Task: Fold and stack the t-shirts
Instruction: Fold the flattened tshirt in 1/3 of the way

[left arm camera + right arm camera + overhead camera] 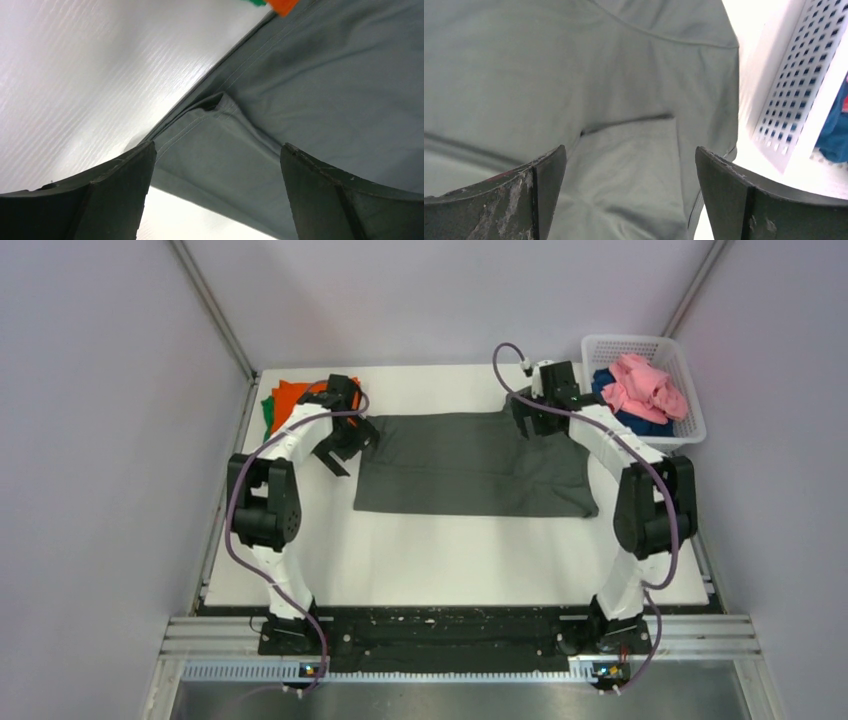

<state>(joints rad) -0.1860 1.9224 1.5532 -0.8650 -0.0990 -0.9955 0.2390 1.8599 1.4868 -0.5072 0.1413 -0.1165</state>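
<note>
A dark grey t-shirt point(470, 465) lies flat and partly folded across the middle of the white table. My left gripper point(352, 440) is open just above its left edge; the left wrist view shows the shirt's hem and a folded corner point(220, 135) between my spread fingers point(120, 190). My right gripper point(528, 420) is open above the shirt's far right corner; the right wrist view shows a folded flap of the grey shirt point(629, 165) between my fingers point(729, 190). Orange point(290, 398) and green point(268, 412) shirts lie at the far left. Pink point(645, 385) and dark blue point(640, 423) shirts sit in the basket.
A white mesh basket point(690, 390) stands at the table's far right corner; its wall also shows in the right wrist view point(794, 85). Grey walls and metal posts enclose the table. The arm bases sit on a black rail at the near edge point(450, 625).
</note>
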